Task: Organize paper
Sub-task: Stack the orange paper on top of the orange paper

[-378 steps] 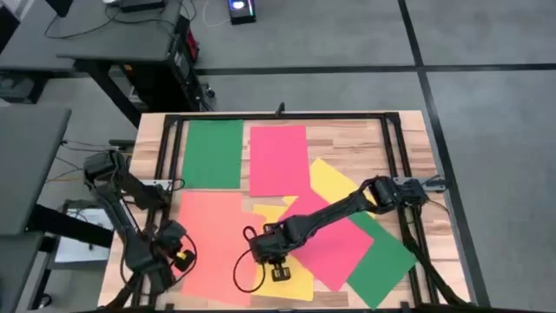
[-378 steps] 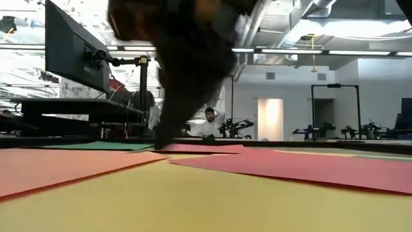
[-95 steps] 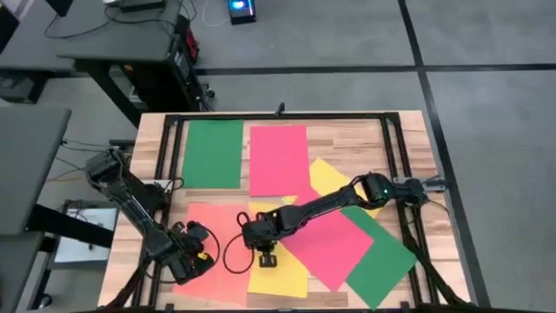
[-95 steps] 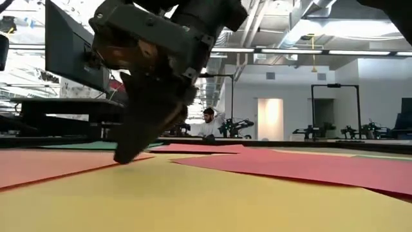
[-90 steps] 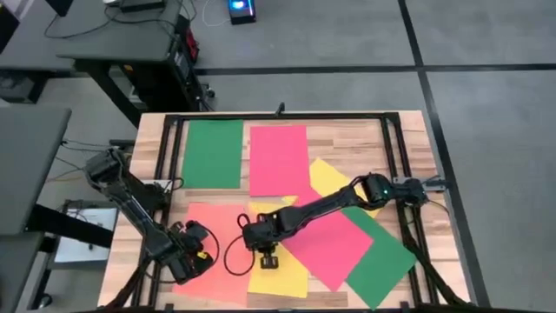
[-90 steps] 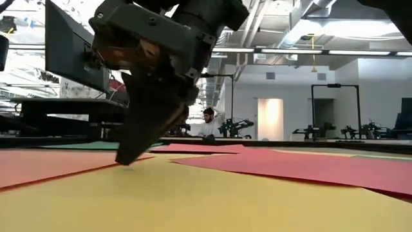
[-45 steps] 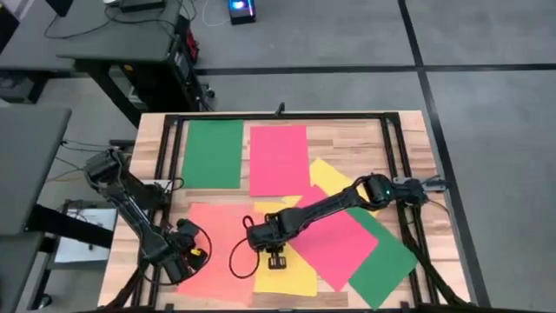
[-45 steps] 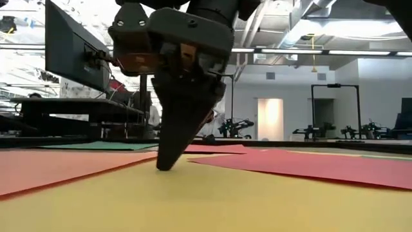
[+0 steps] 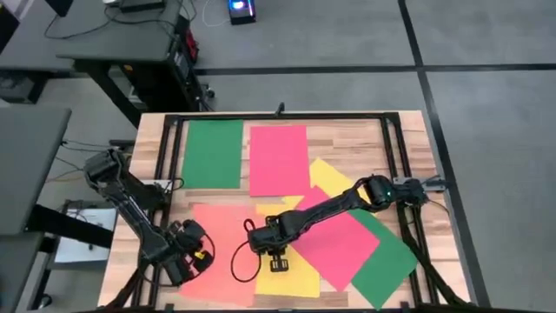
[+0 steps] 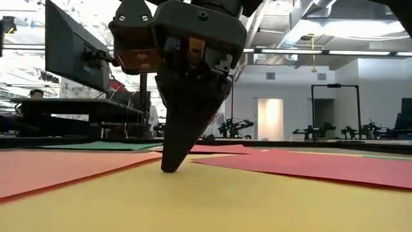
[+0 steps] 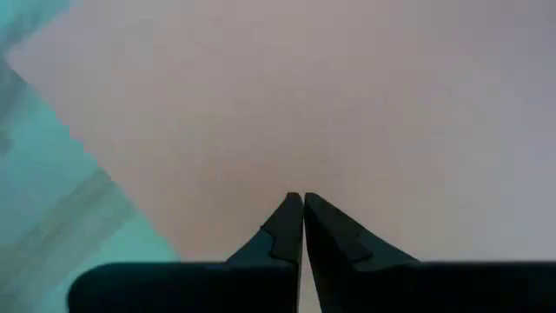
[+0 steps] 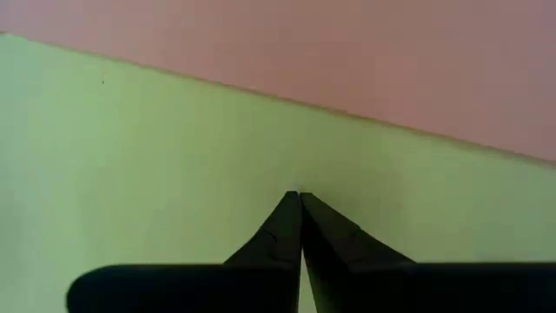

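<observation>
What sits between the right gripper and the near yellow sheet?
Nothing visible. The right gripper, fingers shut, has its tip down on the yellow sheet. A pink-red sheet overlaps that sheet's right side, clear of the tip.

A wooden counter (image 9: 347, 143) carries coloured paper sheets. A green sheet (image 9: 214, 153) and a pink-red sheet (image 9: 279, 159) lie side by side at the far end. The right tool (image 9: 278, 263) rests on a yellow sheet (image 9: 287, 274) just beside a second pink-red sheet (image 9: 334, 245), which overlaps another green sheet (image 9: 382, 265). The left tool (image 9: 193, 255) sits on an orange sheet (image 9: 217, 252) near the left edge.
</observation>
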Robot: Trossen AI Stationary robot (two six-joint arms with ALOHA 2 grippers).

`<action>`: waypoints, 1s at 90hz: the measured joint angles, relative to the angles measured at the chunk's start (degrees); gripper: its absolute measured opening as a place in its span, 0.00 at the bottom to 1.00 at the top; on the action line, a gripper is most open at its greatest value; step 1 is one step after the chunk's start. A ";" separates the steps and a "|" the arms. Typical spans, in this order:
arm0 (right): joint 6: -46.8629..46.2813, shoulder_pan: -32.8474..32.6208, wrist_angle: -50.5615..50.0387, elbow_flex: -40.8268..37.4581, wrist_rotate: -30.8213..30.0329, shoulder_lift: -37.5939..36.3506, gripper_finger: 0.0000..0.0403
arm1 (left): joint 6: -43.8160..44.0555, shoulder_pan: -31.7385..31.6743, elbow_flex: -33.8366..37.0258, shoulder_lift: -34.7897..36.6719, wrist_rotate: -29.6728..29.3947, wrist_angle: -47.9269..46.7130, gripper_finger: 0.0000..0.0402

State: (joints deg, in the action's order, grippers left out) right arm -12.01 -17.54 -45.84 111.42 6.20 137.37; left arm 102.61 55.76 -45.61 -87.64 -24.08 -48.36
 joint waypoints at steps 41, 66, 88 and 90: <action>0.00 0.00 0.00 -0.04 0.04 0.08 0.00 | -1.06 -5.49 3.75 -0.59 4.88 1.13 0.00; -0.02 0.00 0.00 -0.09 0.04 0.08 0.00 | 2.09 -2.74 3.72 -0.57 7.46 -0.64 0.00; -0.01 0.09 -0.04 -0.09 1.80 0.10 0.00 | 1.67 -1.58 2.73 -0.42 8.39 -1.77 0.00; -0.02 0.09 -0.15 -0.10 2.19 0.10 0.00 | 1.49 -1.54 2.53 -0.42 8.39 -2.10 0.00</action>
State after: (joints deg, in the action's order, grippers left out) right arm -12.03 -17.45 -46.00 111.32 8.38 137.47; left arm 104.10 54.22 -43.08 -88.06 -15.68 -50.46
